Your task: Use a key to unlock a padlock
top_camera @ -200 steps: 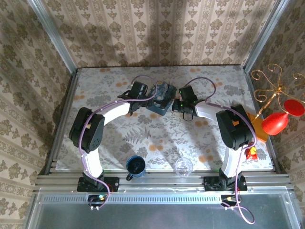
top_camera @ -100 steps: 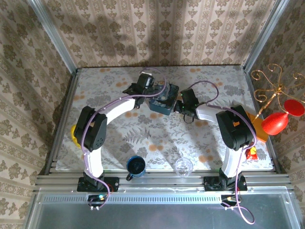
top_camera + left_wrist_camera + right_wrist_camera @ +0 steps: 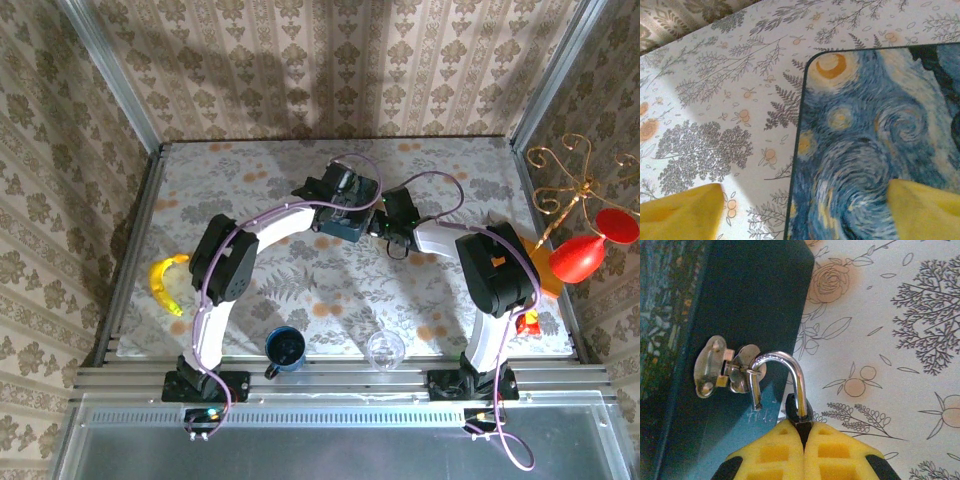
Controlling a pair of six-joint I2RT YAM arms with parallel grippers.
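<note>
The padlock (image 3: 799, 411) is a tiny dark body with a chrome shackle (image 3: 790, 365). My right gripper (image 3: 802, 426) is shut on that body. The shackle stands open, its free end hanging loose, and it hooks through the metal hasp (image 3: 722, 367) on the side of the blue starry-night tin (image 3: 740, 300). The key is hidden. In the top view the right gripper (image 3: 386, 224) sits at the tin's (image 3: 338, 228) right side. My left gripper (image 3: 805, 192) hovers open above the lid (image 3: 875, 130), one yellow finger (image 3: 685, 215) over the tablecloth and the other over the lid.
A banana (image 3: 168, 280) lies at the table's left edge. A blue mug (image 3: 286, 348) and a clear glass (image 3: 385, 350) stand near the front edge between the arm bases. Red objects (image 3: 585, 250) and a gold wire stand (image 3: 565, 170) sit off the right side.
The left arm has swung right, from beside the tin to over its lid, uncovering the banana. The right gripper has held still on the padlock.
</note>
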